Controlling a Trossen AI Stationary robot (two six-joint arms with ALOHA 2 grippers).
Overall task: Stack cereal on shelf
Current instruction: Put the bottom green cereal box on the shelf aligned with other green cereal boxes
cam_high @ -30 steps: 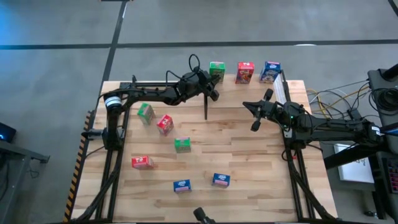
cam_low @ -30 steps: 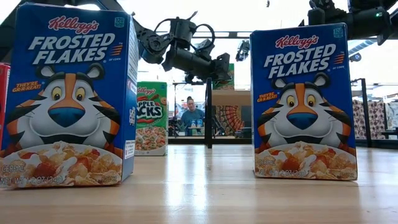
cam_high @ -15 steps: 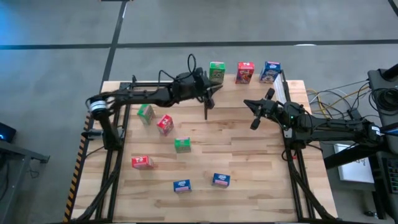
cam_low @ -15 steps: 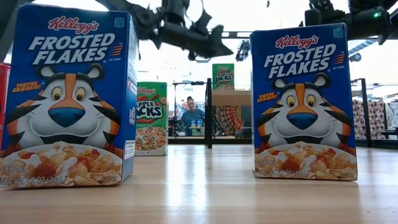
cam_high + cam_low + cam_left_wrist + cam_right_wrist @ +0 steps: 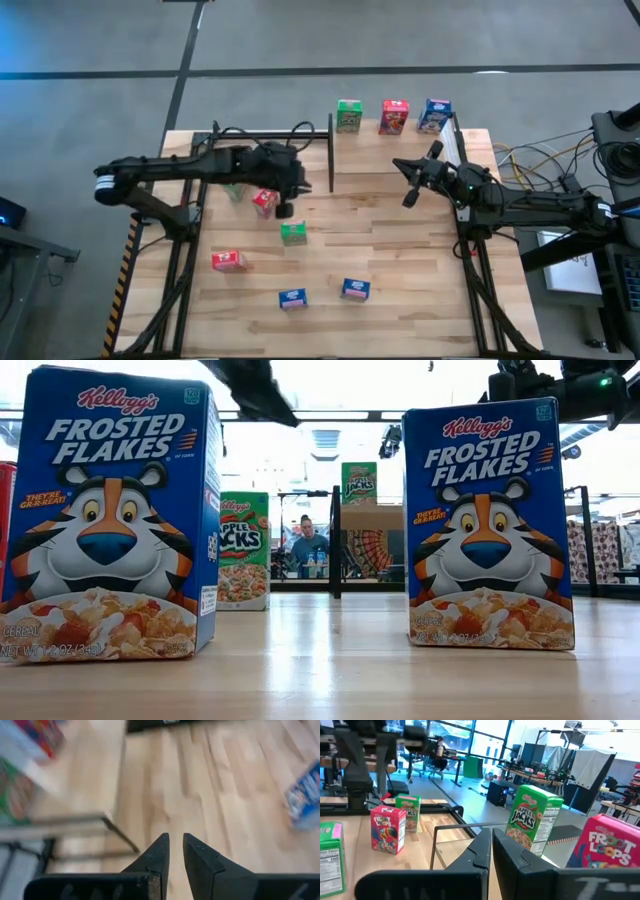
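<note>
Three cereal boxes stand upright on the shelf [image 5: 395, 150] at the far right: green [image 5: 348, 115], red [image 5: 394, 116] and blue [image 5: 435, 115]. Several more rest on the tabletop: green [image 5: 233, 186], red [image 5: 265, 202], green [image 5: 293, 232], red [image 5: 228, 261] and two blue [image 5: 292, 298] [image 5: 354, 289]. My left gripper [image 5: 286, 205] hangs above the table beside the red box, tilted down. Its fingers [image 5: 176, 842] stand nearly together with nothing between them. My right gripper [image 5: 396, 166] waits shut in the air by the shelf's near edge.
A black post [image 5: 331, 152] and a black rail [image 5: 270, 134] stand at the shelf's left end. A white strip [image 5: 450, 145] runs along the shelf's right edge. A person [image 5: 308, 545] sits far off in the room. Bare wood lies between the loose boxes and the shelf.
My left gripper has drawn back from the green box on the shelf toward the table's left and near side. It has risen and tipped its fingers downward, and now hangs by the red box on the table. No box has moved.
</note>
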